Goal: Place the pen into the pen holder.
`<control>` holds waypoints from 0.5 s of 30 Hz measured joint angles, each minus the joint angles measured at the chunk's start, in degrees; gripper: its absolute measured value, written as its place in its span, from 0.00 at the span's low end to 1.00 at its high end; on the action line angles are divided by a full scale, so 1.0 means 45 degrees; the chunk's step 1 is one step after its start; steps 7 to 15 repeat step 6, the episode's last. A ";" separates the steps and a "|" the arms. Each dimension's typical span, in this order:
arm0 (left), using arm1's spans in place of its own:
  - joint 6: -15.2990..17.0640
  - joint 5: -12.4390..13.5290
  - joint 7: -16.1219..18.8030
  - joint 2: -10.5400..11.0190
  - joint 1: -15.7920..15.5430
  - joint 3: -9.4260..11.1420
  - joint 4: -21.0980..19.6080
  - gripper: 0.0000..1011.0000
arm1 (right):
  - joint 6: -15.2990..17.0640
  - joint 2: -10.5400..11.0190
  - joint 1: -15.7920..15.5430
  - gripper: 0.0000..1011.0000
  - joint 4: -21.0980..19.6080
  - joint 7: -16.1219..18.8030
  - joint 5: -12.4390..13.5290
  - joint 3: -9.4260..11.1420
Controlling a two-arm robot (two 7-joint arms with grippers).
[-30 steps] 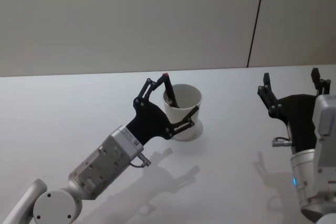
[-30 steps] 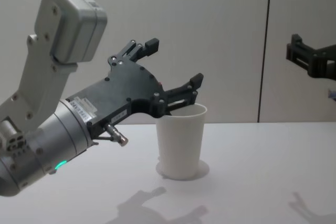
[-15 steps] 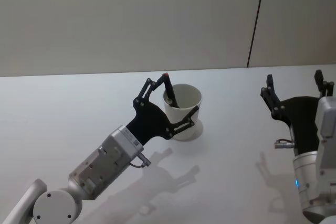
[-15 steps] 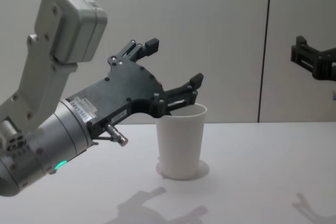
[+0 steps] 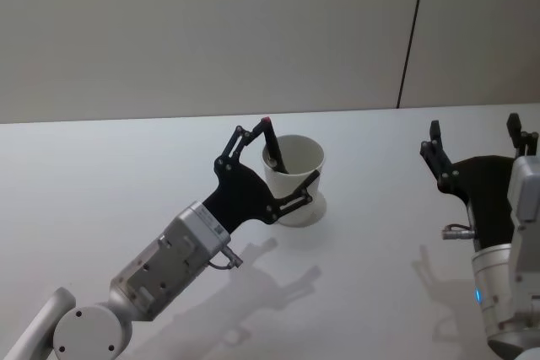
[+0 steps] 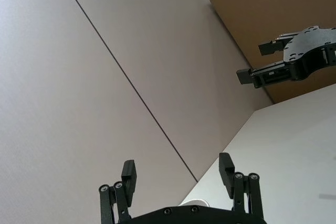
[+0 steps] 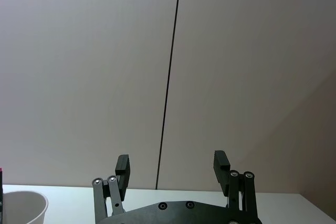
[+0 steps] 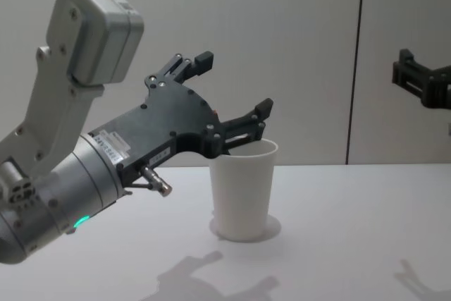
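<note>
At mid-desk (image 5: 101, 174) the pen (image 5: 274, 151) stands inside the light, tippable cup (image 5: 295, 181), the left gripper (image 5: 288, 164) spread wide around its rim; right gripper (image 5: 472, 137) wide, idle, far right.

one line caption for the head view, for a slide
Open left gripper beside the white paper cup pen holder, dark red-tipped pen leaning inside; right gripper open, apart.

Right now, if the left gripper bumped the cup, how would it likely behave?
The cup looks like thin paper, so probably light and easily dented. It is tall with a narrower base, and the pen leans on its rim, so it may tip. The open left gripper straddles it closely.
</note>
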 joint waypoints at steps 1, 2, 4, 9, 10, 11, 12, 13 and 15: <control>0.0000 0.0000 0.0000 0.0000 0.0000 0.0000 0.0000 0.99 | 0.0000 0.0001 0.0000 0.99 -0.0001 -0.0002 0.0000 0.0000; 0.0000 0.0000 0.0000 0.0000 0.0000 0.0000 0.0000 0.99 | 0.0000 0.0002 -0.0001 0.99 -0.0002 -0.0003 0.0000 0.0000; 0.0000 0.0000 0.0000 0.0000 0.0000 0.0001 0.0000 0.99 | 0.0000 0.0003 -0.0004 0.99 -0.0006 -0.0007 0.0000 0.0000; 0.0000 0.0000 0.0000 0.0000 0.0000 0.0001 0.0000 0.99 | 0.0000 0.0004 -0.0006 0.99 -0.0009 -0.0011 0.0000 0.0000; 0.0000 0.0000 0.0000 0.0000 0.0000 0.0001 0.0000 0.99 | 0.0000 0.0004 -0.0006 0.99 -0.0009 -0.0011 0.0000 0.0000; 0.0000 0.0000 0.0000 0.0000 0.0000 0.0001 0.0000 0.99 | 0.0000 0.0004 -0.0006 0.99 -0.0009 -0.0011 0.0000 0.0000; 0.0000 0.0000 0.0000 0.0000 0.0000 0.0001 0.0000 0.99 | 0.0000 0.0004 -0.0006 0.99 -0.0009 -0.0011 0.0000 0.0000; 0.0000 0.0000 0.0000 0.0000 0.0000 0.0001 0.0000 0.99 | 0.0000 0.0004 -0.0006 0.99 -0.0009 -0.0011 0.0000 0.0000; 0.0000 0.0000 0.0000 0.0000 0.0000 0.0001 0.0000 0.99 | 0.0000 0.0004 -0.0006 0.99 -0.0009 -0.0011 0.0000 0.0000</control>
